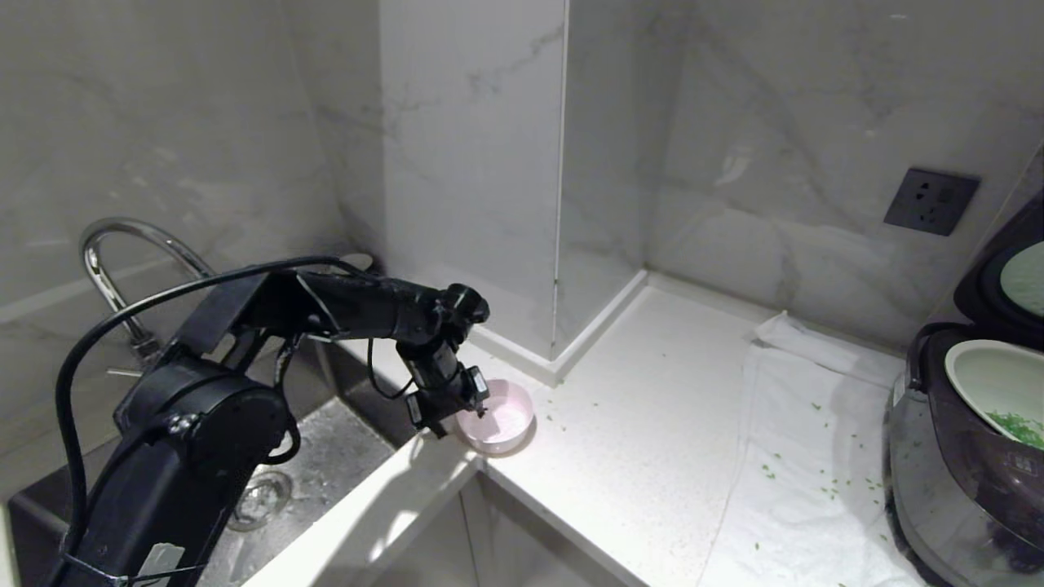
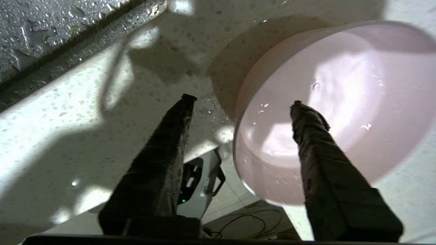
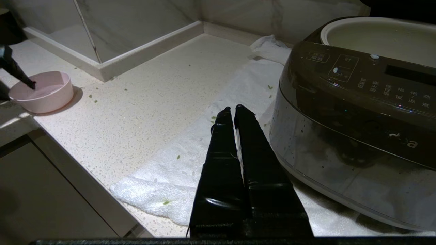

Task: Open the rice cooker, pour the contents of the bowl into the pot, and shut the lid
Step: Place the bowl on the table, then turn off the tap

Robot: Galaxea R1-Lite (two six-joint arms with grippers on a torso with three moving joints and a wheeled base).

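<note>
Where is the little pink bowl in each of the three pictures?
Head view: the bowl sits on the counter corner beside the sink, at the left gripper.
Left wrist view: it fills the upper right, its rim between the open fingers.
Right wrist view: it is small, at the far left edge.
Shared landmark: the speckled white counter under it shows in all three.

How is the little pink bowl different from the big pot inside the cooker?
The bowl is small and pink; the pot is larger and off-white. The bowl looks empty; the pot holds green bits. The bowl sits alone on the counter near the sink; the pot sits inside the rice cooker. Both are round and open-topped.
</note>
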